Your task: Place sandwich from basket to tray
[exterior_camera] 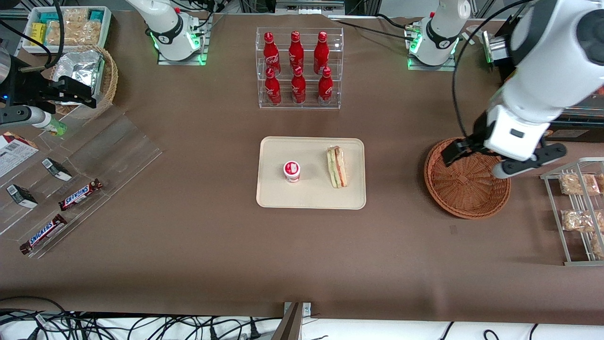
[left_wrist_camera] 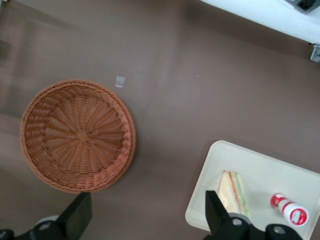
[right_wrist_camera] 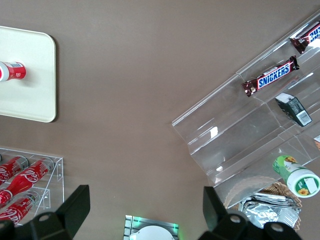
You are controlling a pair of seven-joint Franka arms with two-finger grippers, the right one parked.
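The sandwich (exterior_camera: 337,166) lies on the beige tray (exterior_camera: 311,198), beside a small red-and-white cup (exterior_camera: 291,171). It also shows in the left wrist view (left_wrist_camera: 234,192), on the tray (left_wrist_camera: 260,170). The reddish-brown wicker basket (exterior_camera: 465,186) is empty, toward the working arm's end of the table; it also shows in the left wrist view (left_wrist_camera: 77,135). My left gripper (exterior_camera: 479,163) hangs high above the basket's rim, open and empty, its fingers (left_wrist_camera: 80,212) spread wide over bare table between basket and tray.
A clear rack of red bottles (exterior_camera: 298,66) stands farther from the front camera than the tray. A grey wire rack with snack packs (exterior_camera: 578,208) lies beside the basket. A clear stand with Snickers bars (exterior_camera: 80,194) lies toward the parked arm's end.
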